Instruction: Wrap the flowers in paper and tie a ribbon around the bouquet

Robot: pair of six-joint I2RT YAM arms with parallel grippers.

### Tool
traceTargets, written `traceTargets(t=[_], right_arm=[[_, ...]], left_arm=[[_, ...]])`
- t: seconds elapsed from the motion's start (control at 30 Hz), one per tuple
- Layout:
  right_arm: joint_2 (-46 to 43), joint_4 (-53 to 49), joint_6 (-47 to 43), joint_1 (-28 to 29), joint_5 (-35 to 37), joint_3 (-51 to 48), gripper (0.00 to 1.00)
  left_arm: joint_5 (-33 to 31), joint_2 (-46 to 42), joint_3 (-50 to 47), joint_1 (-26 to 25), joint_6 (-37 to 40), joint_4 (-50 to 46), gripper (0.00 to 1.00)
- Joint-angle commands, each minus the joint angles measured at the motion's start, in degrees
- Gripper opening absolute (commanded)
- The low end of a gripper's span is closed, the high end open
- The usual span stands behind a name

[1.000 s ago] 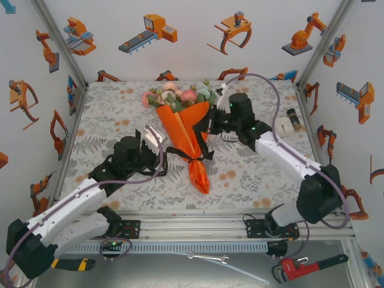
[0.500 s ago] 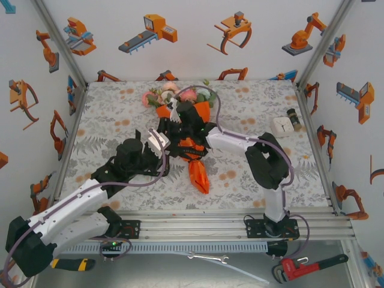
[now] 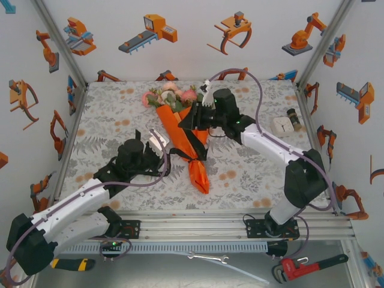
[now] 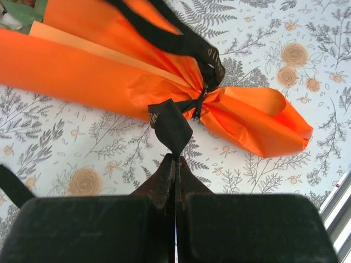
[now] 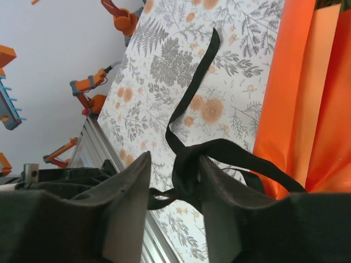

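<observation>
The bouquet (image 3: 191,141) lies in the middle of the table, a cone of orange paper (image 4: 82,71) with the flowers (image 3: 171,96) at its far end. A black ribbon (image 4: 171,126) is knotted round the cone's narrow neck. My left gripper (image 4: 175,158) is shut on one end of that ribbon, just left of the knot (image 3: 162,148). My right gripper (image 5: 174,176) hovers over the cone's wide upper part (image 3: 185,122). Its jaws stand apart, and a bunched loop of ribbon (image 5: 189,161) lies against one finger, with orange paper (image 5: 307,109) behind it.
A small white box (image 3: 281,125) and a dark little bottle (image 3: 293,117) sit at the back right of the floral tablecloth (image 3: 108,120). A red pipe wrench (image 3: 309,266), a spanner (image 3: 207,258) and pliers (image 3: 72,264) lie below the front rail (image 3: 198,219).
My right arm swung in over the bouquet's middle, then drew back to its upper right. Its jaws went from shut to apart. My left gripper kept its hold on the ribbon end.
</observation>
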Motion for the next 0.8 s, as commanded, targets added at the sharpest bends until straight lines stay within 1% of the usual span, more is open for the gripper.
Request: traceTargets(t=[0.0, 0.03, 0.1, 0.13, 0.17, 0.2, 0.27, 0.3, 0.33, 0.37, 0.47, 0.5, 0.57, 0.67, 0.77], right_arm=[[5.9, 2.6, 1.8, 2.3, 0.6, 3.4, 0.37], [8.2, 2.6, 1.9, 3.9, 0.2, 6.3, 0.37], [14.3, 0.1, 1.0, 7.1, -4.0, 14.2, 0.45], [16.3, -2.9, 0.4, 8.0, -4.7, 17.6, 0.48], [17.5, -6.7, -1.6, 8.5, -4.5, 20.4, 0.59], [17.5, -10.9, -4.6, 8.7, -2.5, 22.0, 0.68], [15.5, -18.3, -12.2, 8.6, 6.1, 22.6, 0.73], [14.2, -20.2, -16.1, 8.4, 10.4, 21.7, 0.74], [13.5, -21.0, -17.9, 7.8, 12.0, 20.6, 0.74], [12.9, -21.7, -18.4, 6.8, 11.4, 20.1, 0.73], [11.8, -21.5, -14.6, 4.0, 3.3, 19.5, 0.67], [10.8, -20.9, -14.1, 3.6, 1.7, 18.7, 0.65], [7.6, -19.7, -16.3, 3.2, 1.5, 16.0, 0.64], [1.1, -17.1, -21.8, 2.0, 2.3, 9.0, 0.64], [-6.4, -10.2, -25.7, -0.1, -2.3, -1.0, 0.64]], left_arm=[[3.2, 1.0, -0.3, -0.2, 0.3, 3.1, 0.0], [3.2, 1.1, -0.3, -0.1, -0.1, 3.2, 0.0], [3.7, 0.8, -0.6, -0.2, -0.8, 3.0, 0.0], [3.8, 0.5, -0.9, -0.2, -1.0, 3.0, 0.0], [3.7, 0.0, -1.2, -0.2, -1.0, 3.2, 0.0], [3.4, -0.5, -1.5, -0.2, -1.1, 3.1, 0.0], [2.6, -1.2, -1.7, -0.2, -0.8, 2.6, 0.0], [2.5, -1.5, -1.7, -0.2, -0.4, 2.1, 0.0], [2.3, -1.7, -1.7, -0.2, -0.1, 1.9, 0.0], [2.3, -1.8, -1.6, -0.1, 0.2, 1.7, 0.0], [1.5, -1.6, -1.4, -0.1, 0.7, 1.6, 0.0], [1.3, -1.4, -1.3, -0.2, 0.7, 1.9, 0.0], [0.7, -0.8, -1.0, -0.1, 0.4, 2.8, 0.0], [-0.7, 0.7, 0.0, -0.1, 0.5, 3.2, 0.0], [-2.5, 2.4, 0.8, -0.1, 1.4, 3.1, 0.0]])
